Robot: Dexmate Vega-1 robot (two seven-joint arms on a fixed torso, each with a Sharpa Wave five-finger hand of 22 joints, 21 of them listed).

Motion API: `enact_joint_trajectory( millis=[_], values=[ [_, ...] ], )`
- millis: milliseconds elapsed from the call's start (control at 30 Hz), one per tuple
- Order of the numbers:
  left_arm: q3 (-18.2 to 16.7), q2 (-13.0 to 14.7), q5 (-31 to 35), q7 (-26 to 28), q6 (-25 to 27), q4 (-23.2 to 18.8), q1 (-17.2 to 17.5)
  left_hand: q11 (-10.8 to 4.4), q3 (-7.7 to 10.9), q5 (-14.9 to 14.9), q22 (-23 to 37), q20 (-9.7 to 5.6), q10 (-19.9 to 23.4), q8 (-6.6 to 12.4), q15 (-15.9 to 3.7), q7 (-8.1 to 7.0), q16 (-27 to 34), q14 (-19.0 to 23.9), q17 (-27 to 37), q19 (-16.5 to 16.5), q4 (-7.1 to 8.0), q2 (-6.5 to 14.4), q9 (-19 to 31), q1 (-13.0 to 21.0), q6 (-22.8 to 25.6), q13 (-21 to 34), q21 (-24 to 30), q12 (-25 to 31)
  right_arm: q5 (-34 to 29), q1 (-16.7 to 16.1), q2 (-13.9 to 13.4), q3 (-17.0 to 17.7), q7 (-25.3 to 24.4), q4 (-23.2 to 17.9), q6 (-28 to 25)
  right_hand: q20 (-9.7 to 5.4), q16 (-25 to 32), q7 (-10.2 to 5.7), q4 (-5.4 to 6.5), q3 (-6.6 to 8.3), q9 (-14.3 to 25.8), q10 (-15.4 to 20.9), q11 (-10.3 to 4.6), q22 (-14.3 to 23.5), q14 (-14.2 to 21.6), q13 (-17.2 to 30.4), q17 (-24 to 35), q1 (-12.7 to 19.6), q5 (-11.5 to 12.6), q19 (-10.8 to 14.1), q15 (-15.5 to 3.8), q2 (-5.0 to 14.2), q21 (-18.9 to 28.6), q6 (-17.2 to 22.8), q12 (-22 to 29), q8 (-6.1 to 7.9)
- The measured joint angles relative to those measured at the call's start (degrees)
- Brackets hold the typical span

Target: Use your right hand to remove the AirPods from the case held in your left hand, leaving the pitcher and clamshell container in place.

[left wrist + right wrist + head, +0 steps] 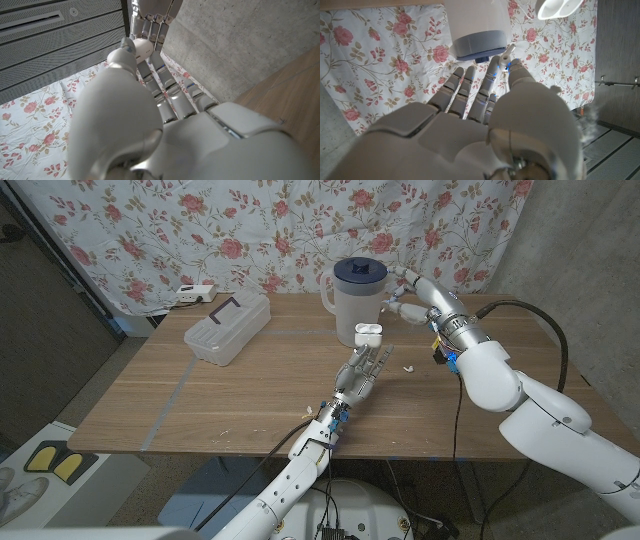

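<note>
Right hand (403,290) pinches an unmarked AirPod (508,50).

One pitcher (357,300), one clamshell container (227,328), one AirPods case (369,334), and two hands show.

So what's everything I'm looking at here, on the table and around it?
Pitcher: one, translucent with a dark blue lid, far middle of the table.
Clamshell container: one, clear with a dark handle, far left part of the table.
AirPods case: one, white, lid open, held up above the table.
Earbud: one, white, pinched beside the pitcher.
Small white object: one, on the table right of the case; too small to identify.
Table: one, brown wood.
Curtain: one, white with pink roses, behind the table.
Left hand: holds the case.
Right hand: pinches the earbud.
</note>
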Motion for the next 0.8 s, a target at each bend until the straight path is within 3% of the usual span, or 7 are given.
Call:
enact_joint_trajectory(
  millis=[300, 800],
  values=[
    [-0.08, 0.6, 0.03, 0.41, -0.35, -1.23, 0.66, 0.0, 0.0, 0.04, 0.0, 0.0, 0.0, -0.04, -0.13, 0.01, -0.01, 0.14, -0.12, 0.0, 0.0, 0.0, 0.0, 0.0, 0.0, 0.0, 0.0, -0.09, 1.52, 0.38, 0.32, 0.31, -1.28, 3.77, 2.72, -0.1, -0.23, -0.56, 0.3, -0.3, 0.06, 0.02, -0.02, 0.0, -0.74, -0.24, 0.0, 0.0, 0.0, -0.53, -0.12, 0.0, 0.0, 0.06, 0.0, -0.39],
    [-0.34, 1.76, -0.24, 0.72, -0.85, -3.28, 1.75, 0.05, 0.0, 0.02, 0.0, 0.0, -0.05, -0.11, -0.13, -0.11, -0.07, 0.14, -0.08, 0.0, 0.0, 0.0, 0.0, 0.0, 0.11, 0.0, 0.0, -0.21, 1.46, 2.11, 1.73, -2.83, -2.9, 11.17, 4.87, 0.01, -0.85, -0.51, 0.22, -0.85, 0.05, 0.32, -0.31, 0.0, -0.95, -0.63, -0.15, -0.01, 0.0, -0.62, 0.09, -0.01, 0.0, 0.11, 0.12, -0.39]
  ],
)
